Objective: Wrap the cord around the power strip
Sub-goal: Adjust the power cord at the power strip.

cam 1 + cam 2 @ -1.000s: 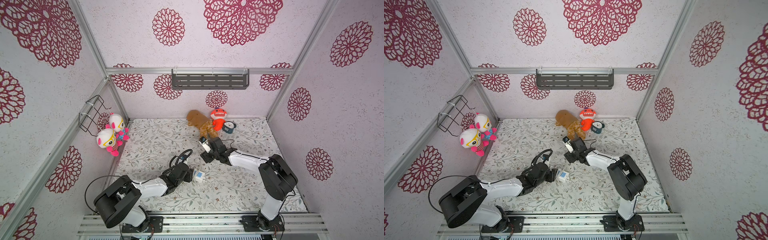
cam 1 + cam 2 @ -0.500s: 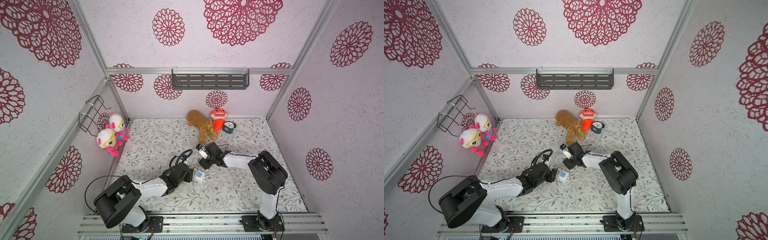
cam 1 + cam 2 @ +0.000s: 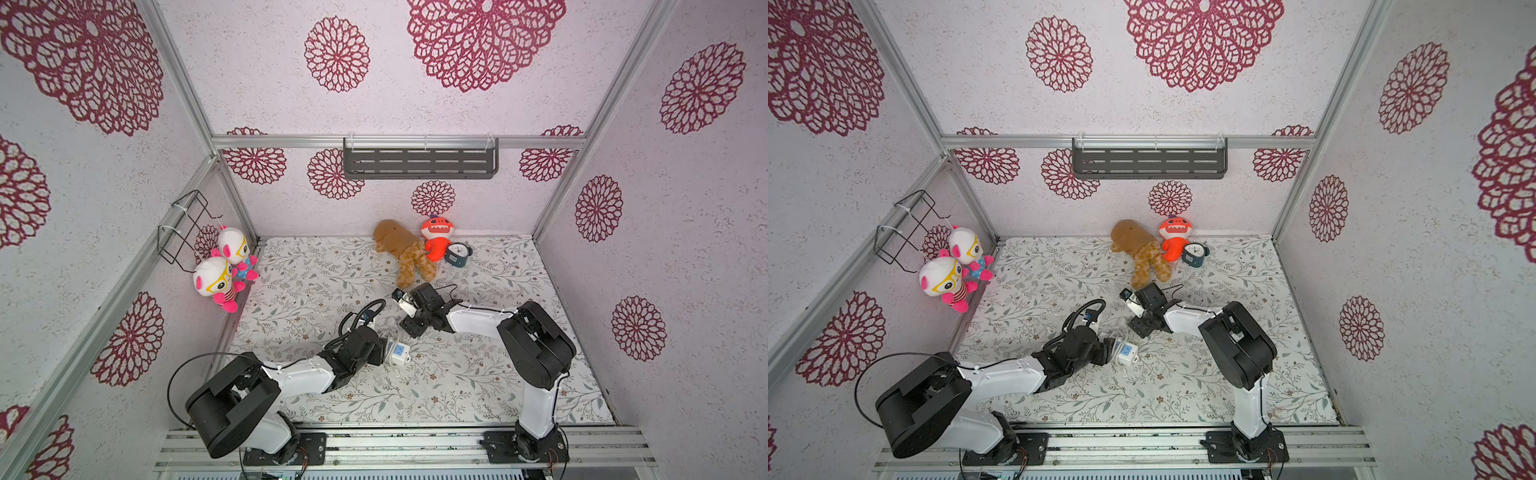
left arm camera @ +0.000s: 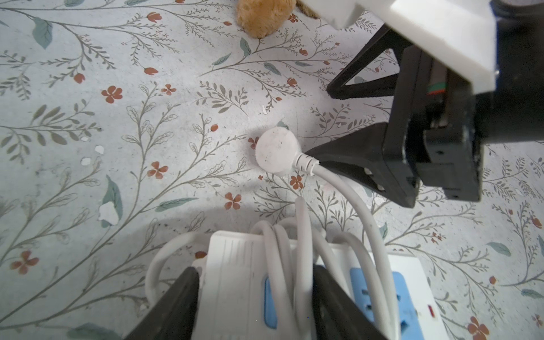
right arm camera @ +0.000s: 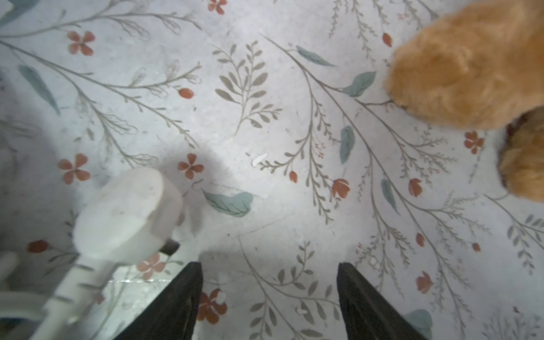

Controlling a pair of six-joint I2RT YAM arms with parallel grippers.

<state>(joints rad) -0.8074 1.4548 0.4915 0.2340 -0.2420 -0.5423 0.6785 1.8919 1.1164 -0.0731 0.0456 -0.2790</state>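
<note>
Left wrist view: my left pincer point(image 4: 256, 291) clamps the power strip point(image 4: 232, 273), cord point(image 4: 356, 203) looped across it, plug point(image 4: 275, 153) lying loose on the tabletop point(image 4: 117, 88). My right pincer point(image 5: 269, 270) gapes empty just beside the plug; I should centre on it, close firmly, then tuck the tail snug
</note>
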